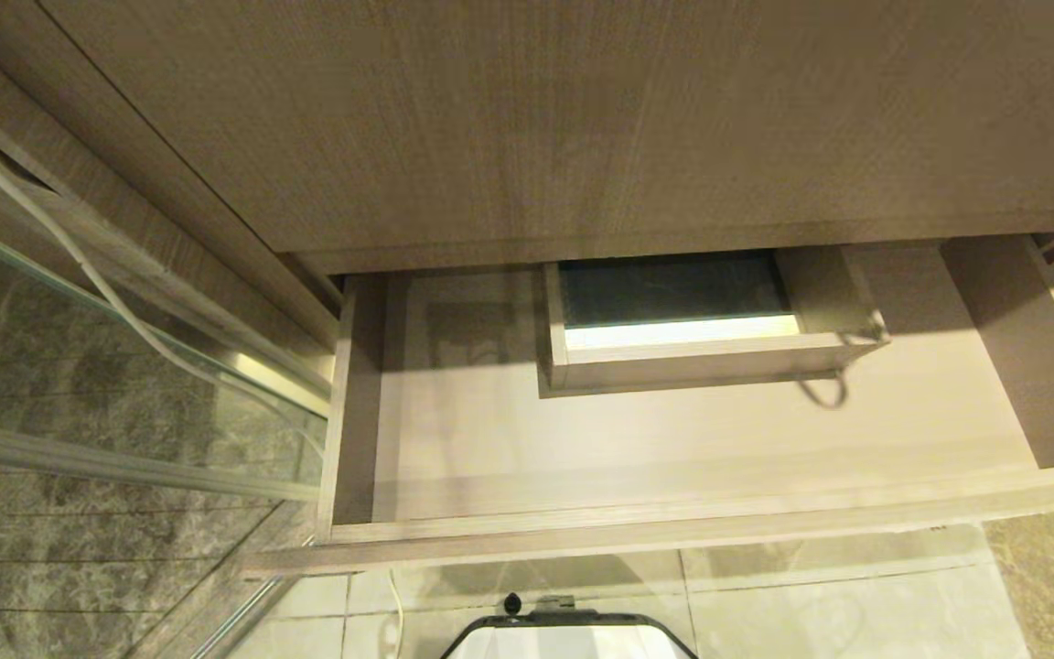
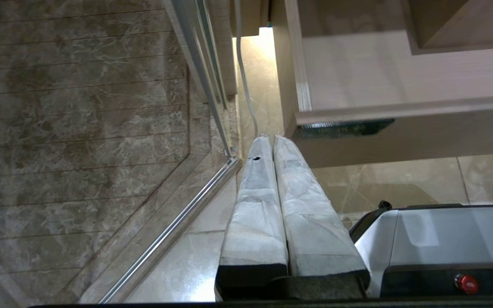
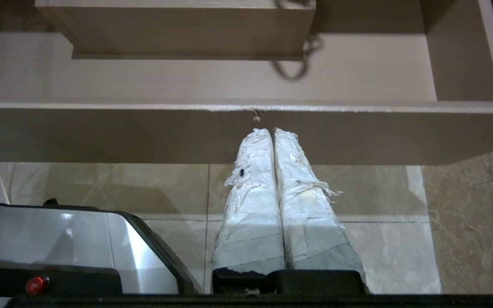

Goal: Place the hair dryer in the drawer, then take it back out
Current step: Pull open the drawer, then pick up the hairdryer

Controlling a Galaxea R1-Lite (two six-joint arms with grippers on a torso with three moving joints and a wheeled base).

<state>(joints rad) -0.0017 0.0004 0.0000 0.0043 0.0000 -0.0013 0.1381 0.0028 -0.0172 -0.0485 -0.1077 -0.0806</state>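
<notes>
The drawer [image 1: 454, 430] stands pulled out, light-brown wood grain, and nothing lies on its floor. A boxed cutout [image 1: 701, 352] sits at its rear centre, with a small dark wire loop [image 1: 824, 392] hanging beside it. The hair dryer is out of view. My left gripper [image 2: 271, 137] is shut, its white-wrapped fingers pressed together, low by the drawer's left front corner [image 2: 304, 107]. My right gripper [image 3: 271, 130] is shut too, with nothing between the fingers, just below the drawer's front panel [image 3: 144, 132]. Neither gripper shows in the head view.
A taller wood-grain panel [image 1: 536, 119] rises above the drawer. A glass shower screen with a metal frame [image 1: 115, 458] stands at the left, with a white cord [image 1: 79, 265] running down beside it. My base [image 1: 568, 636] sits on the tiled floor before the drawer.
</notes>
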